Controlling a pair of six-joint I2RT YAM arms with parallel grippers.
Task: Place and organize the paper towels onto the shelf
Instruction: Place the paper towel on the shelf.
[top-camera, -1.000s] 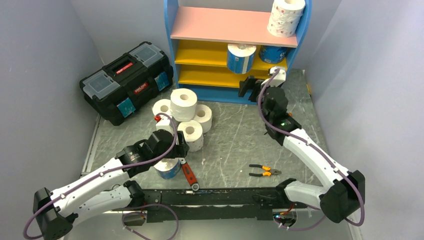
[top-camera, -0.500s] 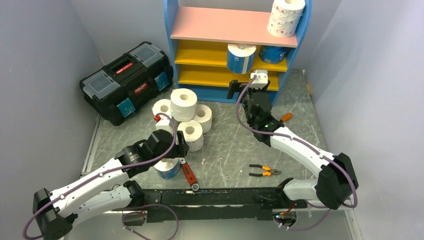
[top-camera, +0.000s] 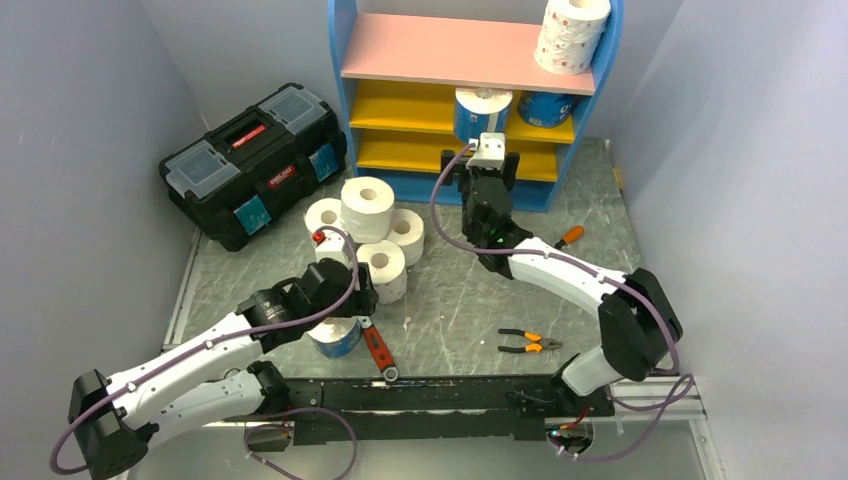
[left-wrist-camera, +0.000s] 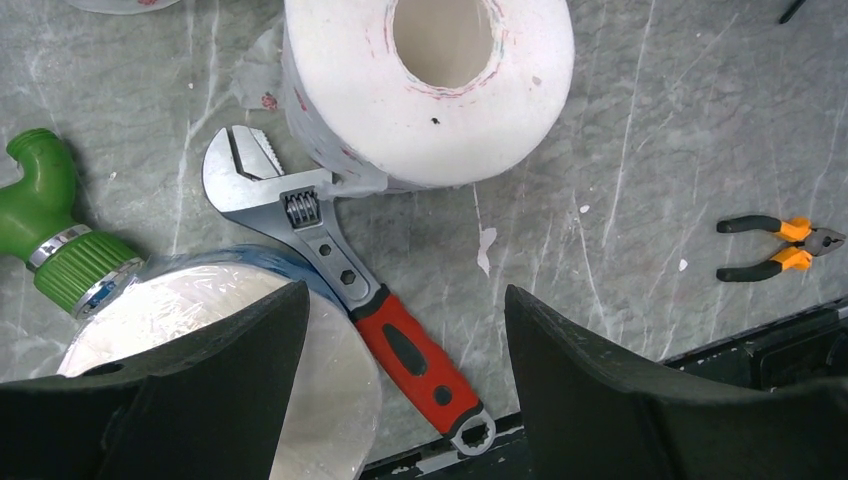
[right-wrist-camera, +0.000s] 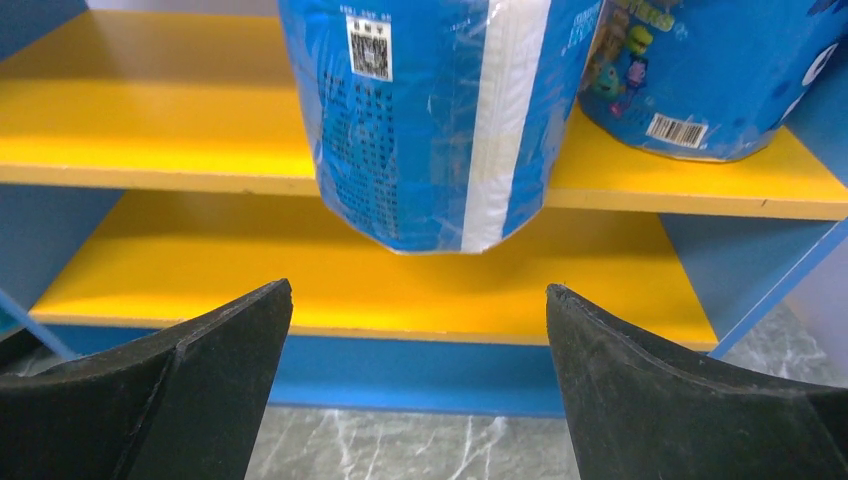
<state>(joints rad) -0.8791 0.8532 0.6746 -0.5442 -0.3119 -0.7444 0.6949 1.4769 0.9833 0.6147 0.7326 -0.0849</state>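
1. Toolbox (top-camera: 255, 165) sits far left on the worktop (top-camera: 460, 290), off your route. Ignore it.
2. Left jaws are mostly open and hold nothing. They hang over the worktop with the wrench (left-wrist-camera: 350, 290) between them and a blue-wrapped roll (left-wrist-camera: 220, 370) partly under one finger (left-wrist-camera: 180, 420). My read is you're lined up off-centre. Shift toward that roll before closing, or you'll pinch the wrench.
3. Loose rolls (top-camera: 367, 210) cluster just beyond the left arm (top-camera: 200, 350), between toolbox and shelf (top-camera: 340, 60), none shelved yet. One dotted roll (left-wrist-camera: 430, 90) stands upright, right against the wrench head.
4. Right jaws are fully open and empty, facing the shelf front low down. A blue roll (right-wrist-camera: 430, 120) stands dead ahead at the front lip of the upper yellow board (right-wrist-camera: 150, 130). I'd say it wants pushing back so it can't tip off.
5. A second blue roll (right-wrist-camera: 720, 70) sits just right of it. A tall dotted roll (top-camera: 572, 35) stands on the pink board's right end, by the frame. The right side is filling first, likely because it's the right arm's (top-camera: 570, 275) easy reach.
6. Pliers (top-camera: 530, 342) lie on the worktop near the right arm's base. They aren't part of the job.
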